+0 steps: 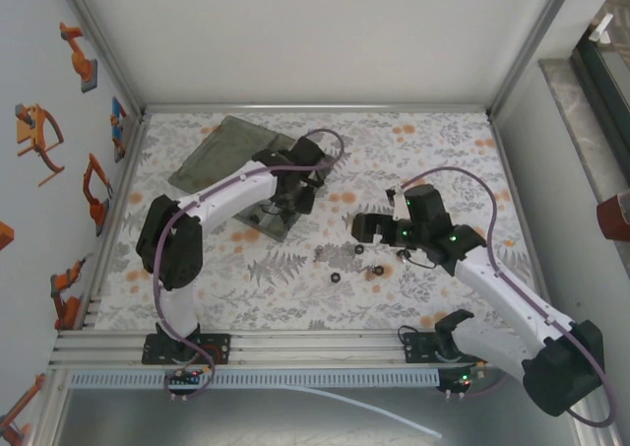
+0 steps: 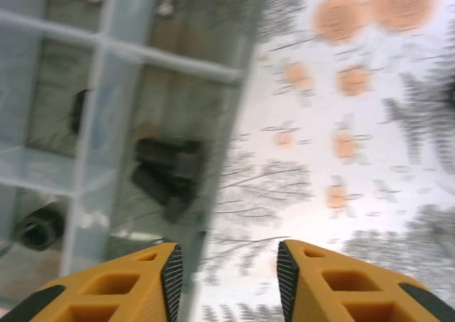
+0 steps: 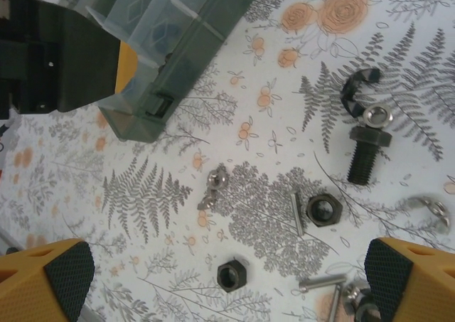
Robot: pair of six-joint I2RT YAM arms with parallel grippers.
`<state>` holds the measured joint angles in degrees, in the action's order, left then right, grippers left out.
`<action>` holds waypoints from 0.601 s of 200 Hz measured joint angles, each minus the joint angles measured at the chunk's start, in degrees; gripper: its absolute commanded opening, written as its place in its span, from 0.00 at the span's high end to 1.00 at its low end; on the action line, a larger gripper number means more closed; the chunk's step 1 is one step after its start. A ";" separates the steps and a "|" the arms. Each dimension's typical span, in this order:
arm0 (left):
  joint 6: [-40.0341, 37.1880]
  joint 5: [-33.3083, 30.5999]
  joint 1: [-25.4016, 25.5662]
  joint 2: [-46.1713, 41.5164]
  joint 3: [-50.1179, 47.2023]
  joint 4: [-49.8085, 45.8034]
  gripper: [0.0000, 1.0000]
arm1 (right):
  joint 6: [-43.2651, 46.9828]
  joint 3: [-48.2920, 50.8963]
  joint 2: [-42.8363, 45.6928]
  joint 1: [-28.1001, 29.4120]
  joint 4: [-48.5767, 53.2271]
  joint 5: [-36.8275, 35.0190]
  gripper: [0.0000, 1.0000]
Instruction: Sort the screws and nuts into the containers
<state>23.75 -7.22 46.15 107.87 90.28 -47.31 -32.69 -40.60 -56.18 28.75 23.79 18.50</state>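
- Nuts (image 3: pixel 323 210): two dark hex ones lie loose on the cloth (image 3: pixel 142 194), apart from each other. A thin silver pin (image 3: pixel 297 212) lies just beside the upper one.
- Screw (image 3: pixel 362 158): a black one lies on the cloth up and right of the nuts. A silver ring-like piece (image 3: pixel 377 116) touches its head, and a black wing nut (image 3: pixel 359 84) sits just beyond.
- Silver wing nut (image 3: pixel 213 187): on the cloth, between the hex nuts and the box (image 3: pixel 178 59).
- Box: open on the cloth left of centre, with its lid (image 1: pixel 221 149) lying flat on the far left side.
- The left wrist view is blurred. One compartment (image 2: pixel 199 109) holds dark stubby pieces (image 2: pixel 167 173), probably screws, and the next one holds a dark ring (image 2: pixel 39 226).
- Left gripper (image 2: pixel 227 265): above the box's edge, fingers parted with nothing between them.
- Right gripper (image 3: pixel 229 265): above the loose parts, fingers spread wide and holding nothing.
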 measured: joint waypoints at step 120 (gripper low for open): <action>11.10 14.60 8.17 21.86 17.81 8.76 0.53 | -0.48 7.04 11.78 -1.09 7.87 -1.62 0.00</action>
<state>34.85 7.38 54.33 129.73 108.09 -38.54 -33.17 -33.56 -44.40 27.66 31.66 16.88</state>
